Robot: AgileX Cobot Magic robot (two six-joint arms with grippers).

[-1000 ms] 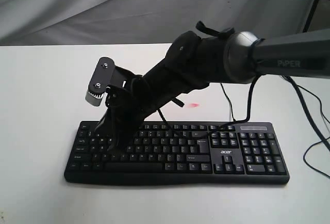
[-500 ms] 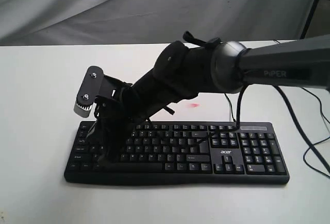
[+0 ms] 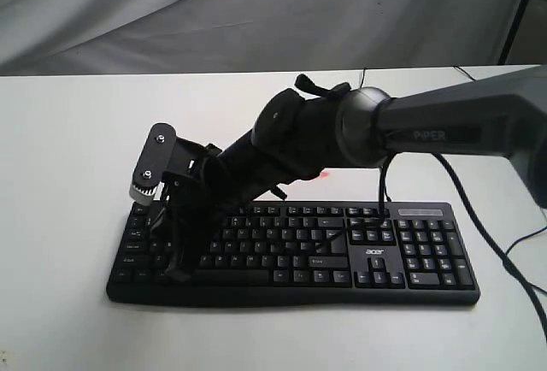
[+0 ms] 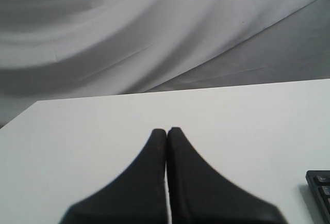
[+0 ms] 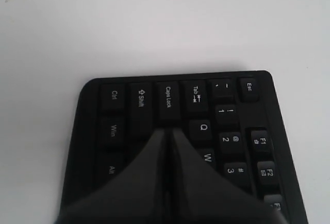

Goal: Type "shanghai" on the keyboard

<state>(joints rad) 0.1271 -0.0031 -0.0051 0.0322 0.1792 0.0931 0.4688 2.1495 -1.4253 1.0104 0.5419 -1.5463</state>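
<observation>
Pressing one key cleanly was, I judged, the step in hand. The right arm [image 3: 316,132] reached across to the left end of the keyboard [image 3: 410,251]. The right jaws were pressed together, holding nothing, tips just beside Caps Lock [image 5: 168,97], apparently over A. I would descend straight and briefly, clear of Caps Lock. The left jaws, likewise closed and empty, hung over bare surface [image 4: 77,131]. The keyboard lay flat, near the front: wide, black, number pad, white legends.

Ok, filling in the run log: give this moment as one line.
right gripper: shut, tips at key beside Caps Lock on keyboard, contact unclear | left gripper: shut, above table, off keyboard
</observation>
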